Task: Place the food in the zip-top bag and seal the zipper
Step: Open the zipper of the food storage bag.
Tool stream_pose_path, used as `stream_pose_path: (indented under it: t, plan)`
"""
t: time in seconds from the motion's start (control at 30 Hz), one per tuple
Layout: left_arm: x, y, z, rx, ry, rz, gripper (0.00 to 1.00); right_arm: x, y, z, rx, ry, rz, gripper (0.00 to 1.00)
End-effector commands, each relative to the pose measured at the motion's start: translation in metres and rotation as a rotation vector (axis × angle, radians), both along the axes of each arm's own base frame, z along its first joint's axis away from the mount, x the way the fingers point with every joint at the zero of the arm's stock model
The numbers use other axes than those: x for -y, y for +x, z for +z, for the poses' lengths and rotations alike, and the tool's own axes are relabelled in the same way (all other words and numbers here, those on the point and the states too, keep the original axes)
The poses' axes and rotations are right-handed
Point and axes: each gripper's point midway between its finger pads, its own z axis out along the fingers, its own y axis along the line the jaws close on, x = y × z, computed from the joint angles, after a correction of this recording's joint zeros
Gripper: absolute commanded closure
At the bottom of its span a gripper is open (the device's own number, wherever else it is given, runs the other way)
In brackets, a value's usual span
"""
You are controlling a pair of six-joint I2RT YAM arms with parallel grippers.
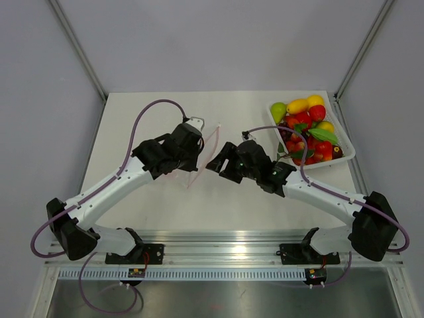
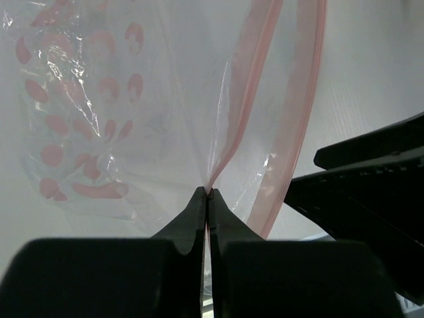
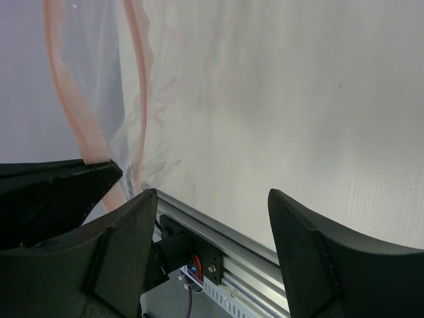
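The clear zip-top bag hangs off the table between my two grippers, and its pink-red zipper runs as two parted strips. My left gripper is shut on one edge of the bag's mouth; in the top view it is at mid-table. My right gripper is open and empty just right of the bag, close to the left fingers; in the top view it is beside the bag. The food, red, yellow, green and dark toy pieces, lies in the white tray at the back right.
The aluminium rail with both arm bases runs along the near edge. Grey enclosure walls stand to the left, right and back. The right arm's purple cable arcs in front of the tray.
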Motion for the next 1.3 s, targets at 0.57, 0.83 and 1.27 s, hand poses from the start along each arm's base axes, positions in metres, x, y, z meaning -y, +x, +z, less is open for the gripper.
stream_pose_path:
  t: [0.57, 0.83, 1.27]
  plan:
    - [0.002, -0.004, 0.005, -0.013, -0.031, -0.005, 1.0, -0.014, 0.016, 0.054, 0.125, 0.095, -0.019, 0.3]
    - [-0.002, -0.004, 0.006, -0.006, -0.019, 0.001, 1.0, -0.018, 0.017, 0.056, 0.129, 0.112, -0.018, 0.3]
    - [-0.003, -0.007, 0.01, -0.004, -0.036, 0.001, 1.0, -0.026, 0.021, 0.052, 0.128, 0.088, -0.018, 0.3]
